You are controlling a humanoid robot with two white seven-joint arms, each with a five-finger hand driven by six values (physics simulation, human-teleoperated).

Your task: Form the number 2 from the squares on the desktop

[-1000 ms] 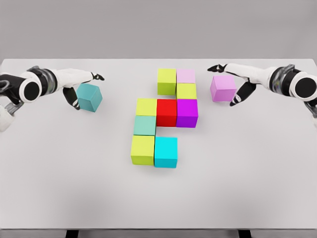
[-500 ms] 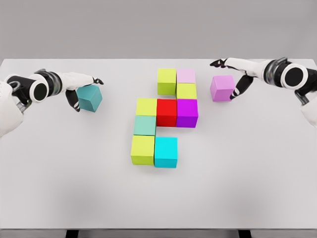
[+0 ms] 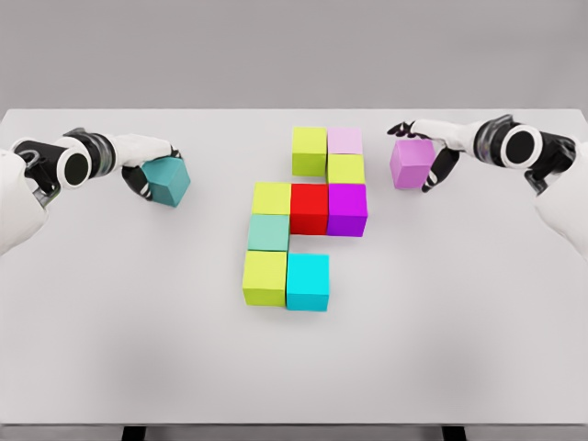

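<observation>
Nine blocks sit pressed together in the middle of the white table [image 3: 110, 349]: a lime block [image 3: 310, 150] and a pale pink block [image 3: 345, 141] at the far end, a yellow-green block [image 3: 346, 169] just in front of the pink one, then a row of a yellow block [image 3: 272, 198], a red block [image 3: 310, 208] and a magenta block [image 3: 347, 209], with a mint block [image 3: 268, 232] under the yellow one and, nearest the camera, a second lime block [image 3: 265, 277] beside a cyan block [image 3: 308, 281]. Well apart on the left lies a teal block [image 3: 167, 180], and the left hand [image 3: 147, 165] has its fingers curled around it in a grasp. On the right, a violet block [image 3: 412, 163] stands apart from the cluster; the right hand [image 3: 430, 152] arches over it, thumb and fingers closing on its sides.
</observation>
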